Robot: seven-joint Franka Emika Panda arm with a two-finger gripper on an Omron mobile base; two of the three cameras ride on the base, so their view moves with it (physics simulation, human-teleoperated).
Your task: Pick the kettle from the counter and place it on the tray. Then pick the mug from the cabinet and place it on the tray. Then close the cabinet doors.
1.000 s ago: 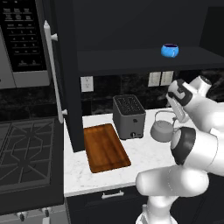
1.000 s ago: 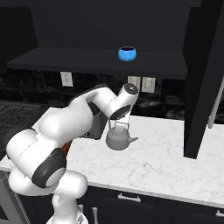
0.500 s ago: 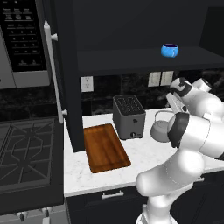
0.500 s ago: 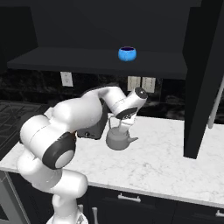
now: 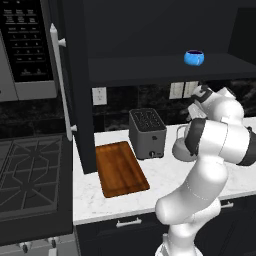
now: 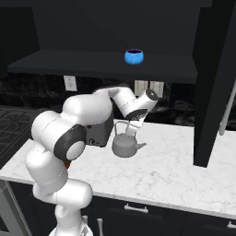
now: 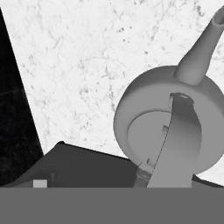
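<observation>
Hovering over the kettle (image 6: 123, 145): gripper (image 6: 131, 130) sits just above its arched wire handle, wrist bent down from the arm; jaws stand wide, nothing held. Kettle rests upright on the desk (image 6: 175, 170) near the back edge, just right of the toaster (image 5: 147, 133), spout pointing away from it toward the desk's right end. From the hand camera the kettle (image 7: 175, 127) shows from above, lid and handle arch visible, spout running to that view's upper right, with the toaster's dark top (image 7: 87, 168) beside it. Fingertips not resolvable there. Tray (image 5: 120, 169) lies flat on the desk at its left end, left of the toaster, reaching toward the front edge, nothing on it, well apart from the kettle. Mug (image 5: 194, 57) sits on the cabinet shelf (image 5: 150, 67) toward its right side, above and behind the kettle. Both cabinet doors swung open: left door (image 5: 75, 85) edge-on by the tray with its grey bar handle (image 5: 61, 85) showing, right door (image 6: 213, 83) hanging over the desk's right portion. Microwave (image 5: 25, 50) left of the cabinet, stove grates (image 5: 27, 175) beyond the desk's left edge.
</observation>
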